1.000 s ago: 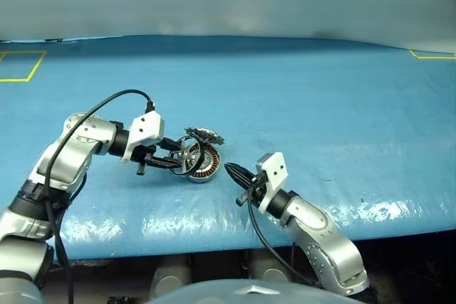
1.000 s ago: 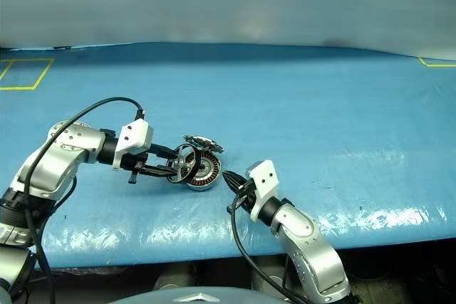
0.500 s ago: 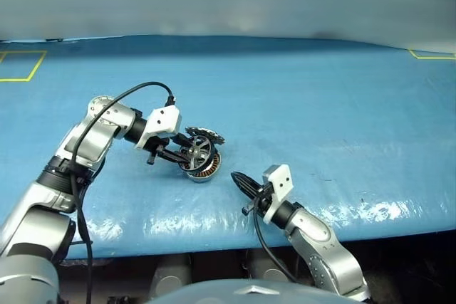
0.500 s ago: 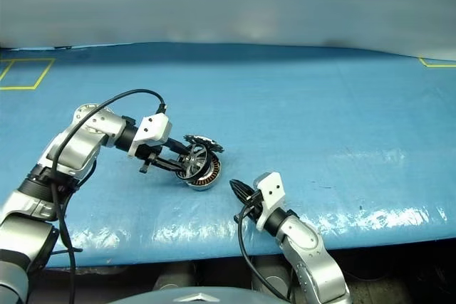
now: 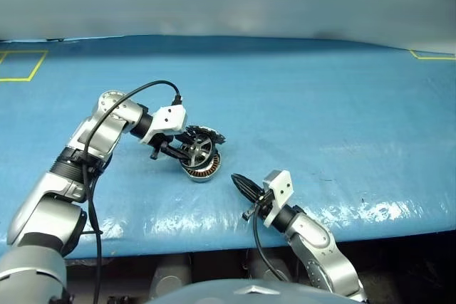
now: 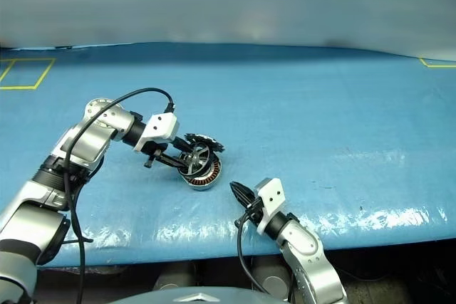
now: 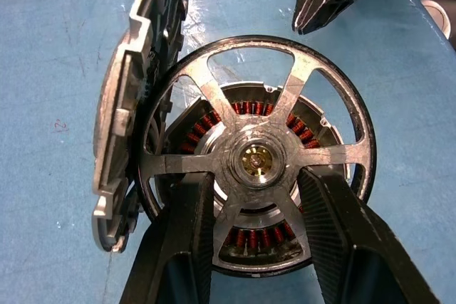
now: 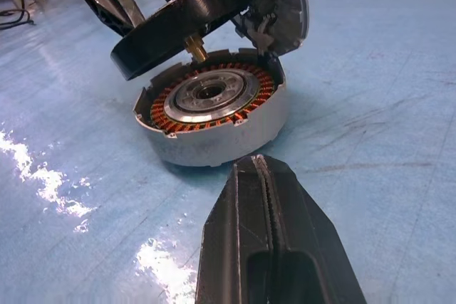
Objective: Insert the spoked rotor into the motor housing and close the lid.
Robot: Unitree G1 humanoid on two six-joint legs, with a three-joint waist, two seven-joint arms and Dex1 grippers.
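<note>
The motor housing (image 8: 214, 115), a short grey can with copper windings, lies open on the blue table. Its lid (image 7: 135, 105) stands up on edge at the far rim. My left gripper (image 5: 188, 154) is shut on the spoked rotor (image 7: 256, 161), with one finger (image 7: 189, 233) on each side of the silver hub. I hold the rotor tilted just above the housing (image 5: 201, 169), its brass shaft close over the centre hole. My right gripper (image 8: 260, 169) is shut and holds nothing. It sits low near the table's front edge, pointing at the housing a short way off.
Blue sheeting covers the table (image 5: 320, 105). Yellow tape marks sit at the far left corner (image 5: 18, 65) and the far right corner (image 5: 431, 55). A black cable (image 5: 135, 94) loops over my left arm. The table's front edge (image 5: 370, 222) runs just behind my right gripper.
My left arm has swung forward and turned, bringing the rotor from beside the housing to tilted over its opening. My right gripper has drawn back and sunk toward the table's front edge.
</note>
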